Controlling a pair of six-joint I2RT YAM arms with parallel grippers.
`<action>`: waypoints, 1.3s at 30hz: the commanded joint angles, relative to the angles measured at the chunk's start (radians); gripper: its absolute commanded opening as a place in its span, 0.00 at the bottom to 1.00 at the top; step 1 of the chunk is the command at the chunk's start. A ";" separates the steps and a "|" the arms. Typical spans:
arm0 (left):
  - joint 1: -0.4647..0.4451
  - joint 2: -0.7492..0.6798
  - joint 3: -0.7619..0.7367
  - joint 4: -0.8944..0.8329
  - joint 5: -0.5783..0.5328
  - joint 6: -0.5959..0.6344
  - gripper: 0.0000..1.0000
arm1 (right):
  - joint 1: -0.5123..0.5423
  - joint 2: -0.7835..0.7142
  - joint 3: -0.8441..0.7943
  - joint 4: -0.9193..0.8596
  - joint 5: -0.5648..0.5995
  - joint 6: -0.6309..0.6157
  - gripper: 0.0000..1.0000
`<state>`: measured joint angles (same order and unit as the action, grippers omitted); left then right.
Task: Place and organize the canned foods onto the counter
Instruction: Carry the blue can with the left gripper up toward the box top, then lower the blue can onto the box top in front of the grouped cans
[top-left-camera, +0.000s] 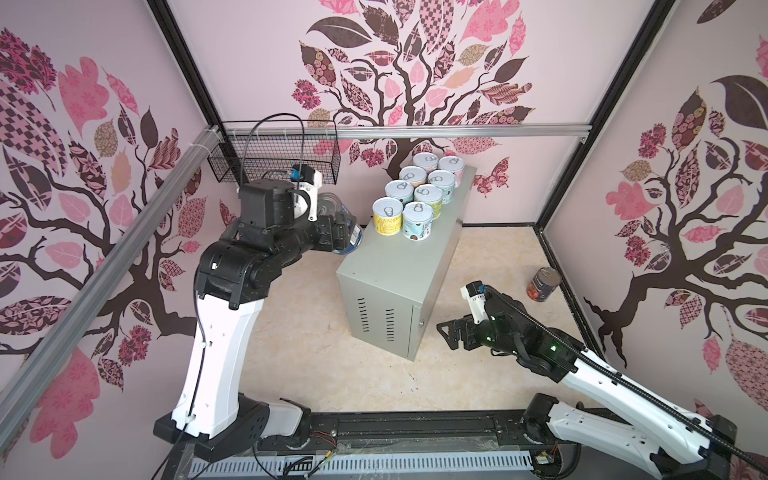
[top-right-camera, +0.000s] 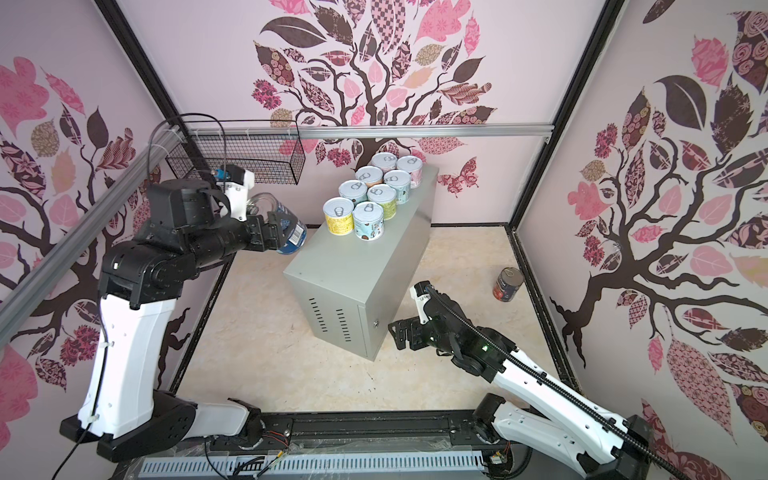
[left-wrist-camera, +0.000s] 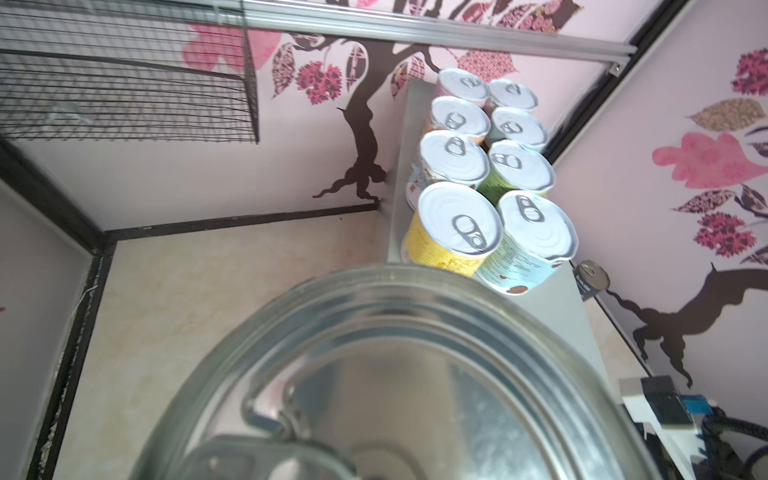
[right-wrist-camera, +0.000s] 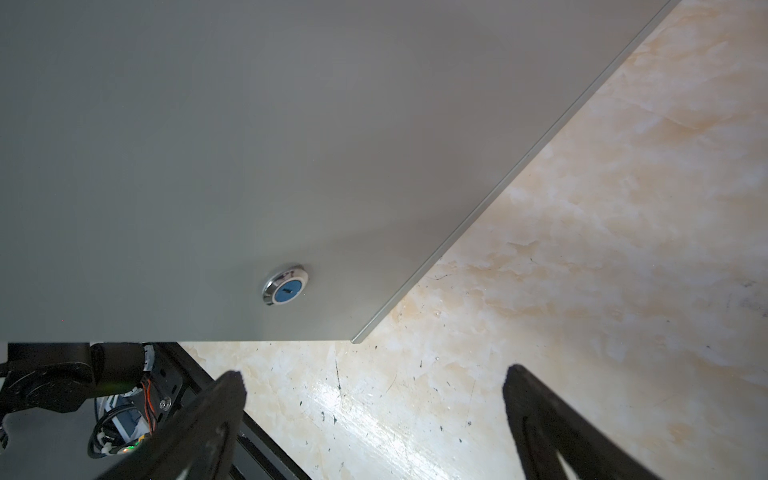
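My left gripper (top-left-camera: 338, 232) is shut on a tall blue can (top-left-camera: 354, 237), held tilted in the air just left of the counter's (top-left-camera: 395, 270) top. The can's silver lid (left-wrist-camera: 395, 374) fills the lower middle of the left wrist view and hides the fingers. Several short pull-tab cans (top-left-camera: 419, 187) stand in two rows on the counter's far end. A dark tomato can (top-left-camera: 543, 283) stands on the floor at the right. My right gripper (top-left-camera: 446, 332) is open and holds nothing, low by the counter's front right corner, near its round lock (right-wrist-camera: 285, 289).
A black wire basket (top-left-camera: 274, 153) hangs on the back rail, behind my left arm. The patterned walls close in on three sides. The arms' base rail (top-left-camera: 415, 428) runs along the front edge of the marbled floor (top-left-camera: 299, 332).
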<state>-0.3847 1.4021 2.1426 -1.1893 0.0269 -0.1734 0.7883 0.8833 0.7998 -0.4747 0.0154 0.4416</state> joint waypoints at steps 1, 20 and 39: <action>-0.035 0.009 0.087 0.075 -0.034 0.046 0.67 | -0.006 0.010 0.044 0.002 0.014 -0.020 1.00; -0.112 0.139 0.173 0.046 -0.021 0.078 0.66 | -0.005 0.053 0.019 0.042 0.001 -0.047 1.00; -0.117 0.247 0.249 0.021 -0.016 0.087 0.67 | -0.006 0.057 -0.008 0.061 -0.003 -0.065 1.00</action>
<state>-0.5026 1.6573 2.3169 -1.2751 0.0048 -0.0971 0.7883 0.9325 0.7914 -0.4217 0.0113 0.3893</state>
